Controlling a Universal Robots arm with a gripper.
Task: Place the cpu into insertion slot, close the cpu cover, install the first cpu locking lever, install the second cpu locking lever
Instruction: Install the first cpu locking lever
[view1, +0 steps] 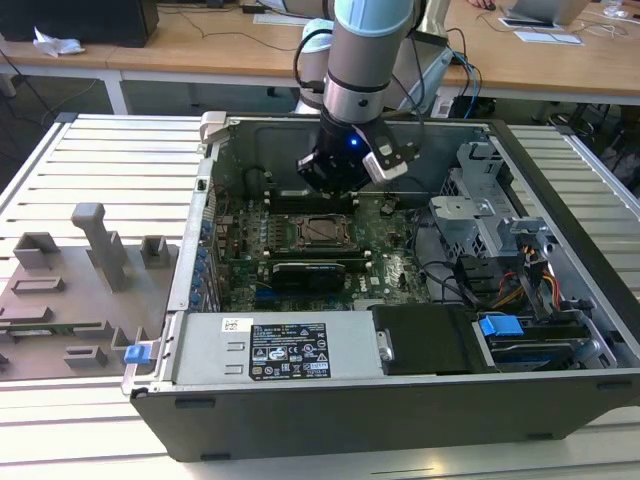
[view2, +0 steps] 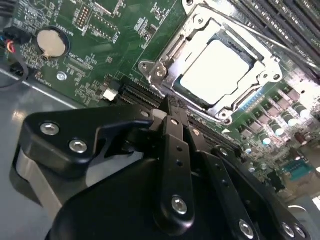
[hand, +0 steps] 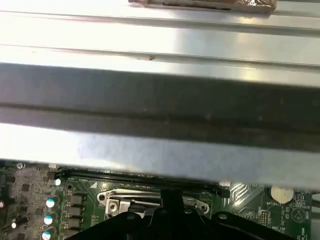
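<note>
Gripper (view1: 335, 185) hangs just behind the socket (view1: 325, 231), jaws closed on nothing; chip (view2: 216, 70) sits in the socket mid-board, cover frame (view2: 165, 65) down around it.

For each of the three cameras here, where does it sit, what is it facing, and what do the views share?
Exterior view: off the arm, looking down into the open computer case; arm and gripper show above the motherboard.
Second wrist view: on the arm, facing the cpu under its cpu cover; gripper in front.
First wrist view: on the arm, facing the case wall.
Shared: the green motherboard.
</note>
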